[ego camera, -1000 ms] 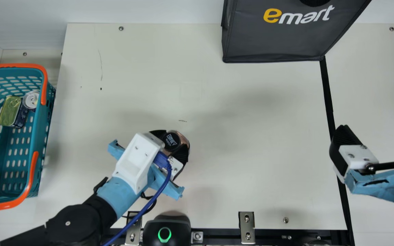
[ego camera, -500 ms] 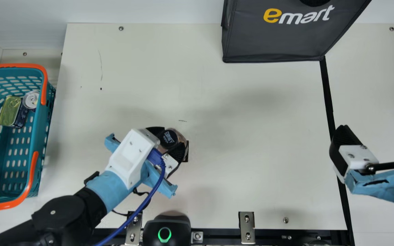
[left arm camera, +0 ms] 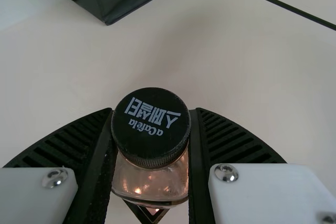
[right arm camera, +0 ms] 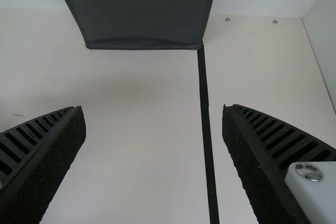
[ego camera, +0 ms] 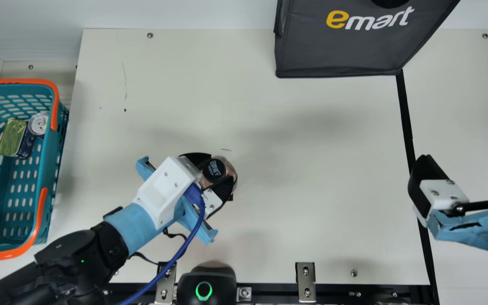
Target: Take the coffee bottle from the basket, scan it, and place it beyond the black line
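In the main view my left gripper point(ego camera: 215, 173) is shut on the coffee bottle point(ego camera: 225, 166), left of the table's middle; the black cap faces the camera. The left wrist view has the bottle point(left arm camera: 151, 182) between both pads of my left gripper point(left arm camera: 151, 145). My right gripper point(ego camera: 466, 163) stands open by the black line point(ego camera: 405, 114) in the main view. From its wrist, the black line point(right arm camera: 206, 108) runs through the gap of the right gripper point(right arm camera: 154, 124), which holds nothing. The teal basket point(ego camera: 51, 169) is at the far left.
A gold tin point(ego camera: 11, 137) and a can point(ego camera: 38, 123) lie in the basket. A dark bag point(ego camera: 345, 46) stands at the back, one corner at the black line. The scanner point(ego camera: 206, 281), with a green ring, is at the front edge. A small dark piece shows beneath the bottle.
My left arm first shifted slightly left, then the bottle moved a little right and toward the back, still held. The right arm kept still.
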Robot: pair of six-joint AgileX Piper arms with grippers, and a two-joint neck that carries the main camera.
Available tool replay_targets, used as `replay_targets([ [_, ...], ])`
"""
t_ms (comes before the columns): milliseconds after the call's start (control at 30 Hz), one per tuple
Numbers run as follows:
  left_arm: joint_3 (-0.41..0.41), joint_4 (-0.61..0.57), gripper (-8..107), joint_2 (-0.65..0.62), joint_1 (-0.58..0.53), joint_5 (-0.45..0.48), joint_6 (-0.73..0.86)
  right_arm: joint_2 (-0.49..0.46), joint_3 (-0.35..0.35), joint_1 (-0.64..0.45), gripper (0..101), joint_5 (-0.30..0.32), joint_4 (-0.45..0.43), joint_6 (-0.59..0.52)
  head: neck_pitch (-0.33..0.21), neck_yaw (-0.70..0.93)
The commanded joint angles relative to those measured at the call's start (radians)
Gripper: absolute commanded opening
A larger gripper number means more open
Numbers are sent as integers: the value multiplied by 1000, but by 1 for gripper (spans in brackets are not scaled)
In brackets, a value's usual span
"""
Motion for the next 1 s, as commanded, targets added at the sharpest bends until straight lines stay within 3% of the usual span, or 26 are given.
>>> replay_targets([
  [0, 1, -63, 10, -1, -4, -6, 95, 0, 0, 0, 91, 0, 0, 0, -27, 3],
  [433, -37, -411, 10, -67, -16, 72, 459, 0, 0, 0, 91, 0, 0, 0, -27, 3],
  [967, -103, -980, 10, -157, 71, 231, 1036, 0, 0, 0, 91, 0, 0, 0, -27, 3],
])
